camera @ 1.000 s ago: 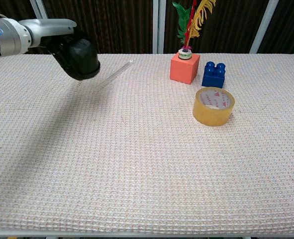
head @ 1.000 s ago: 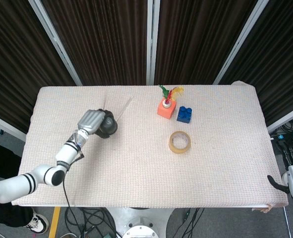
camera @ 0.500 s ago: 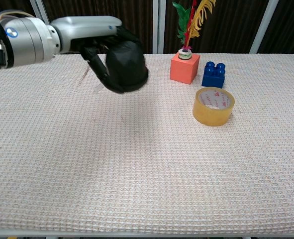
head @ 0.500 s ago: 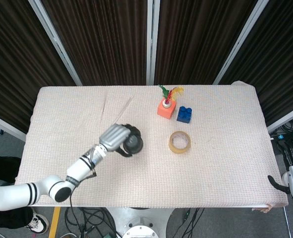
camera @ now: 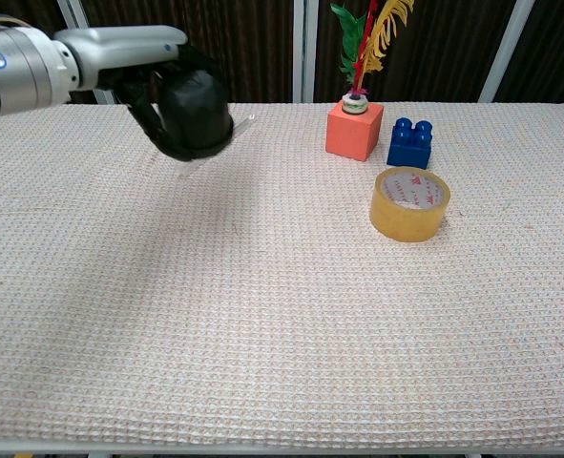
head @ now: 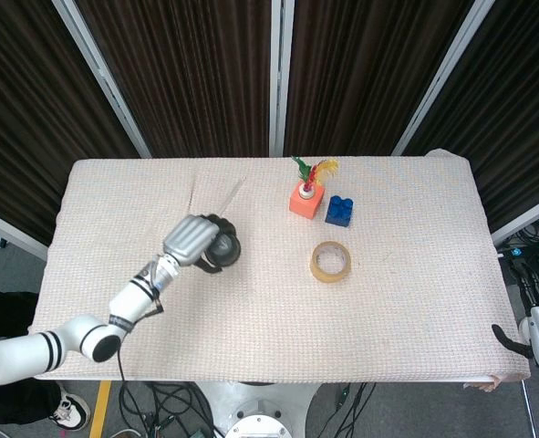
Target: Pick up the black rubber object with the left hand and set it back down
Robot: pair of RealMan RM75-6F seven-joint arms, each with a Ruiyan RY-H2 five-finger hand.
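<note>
My left hand [head: 194,240] [camera: 153,84] grips the black rubber object [head: 224,248] [camera: 196,114], a rounded dark lump, and holds it in the air above the left half of the table. The chest view shows the object clear of the cloth, with its shadow below it. Dark fingers wrap the object. Of my right hand only a small white and black part [head: 535,336] shows at the far right edge of the head view, off the table; its fingers cannot be read.
A clear plastic stick [head: 227,198] [camera: 226,136] lies behind the held object. An orange block with feathers [head: 305,198] [camera: 354,130], a blue brick [head: 339,211] [camera: 409,143] and a tape roll [head: 330,261] [camera: 410,203] stand right of centre on the woven table cover [head: 269,319].
Over the last second the left hand carried the black object right toward the table's middle, then back left a little. It stays gripped and raised. Nothing else moved.
</note>
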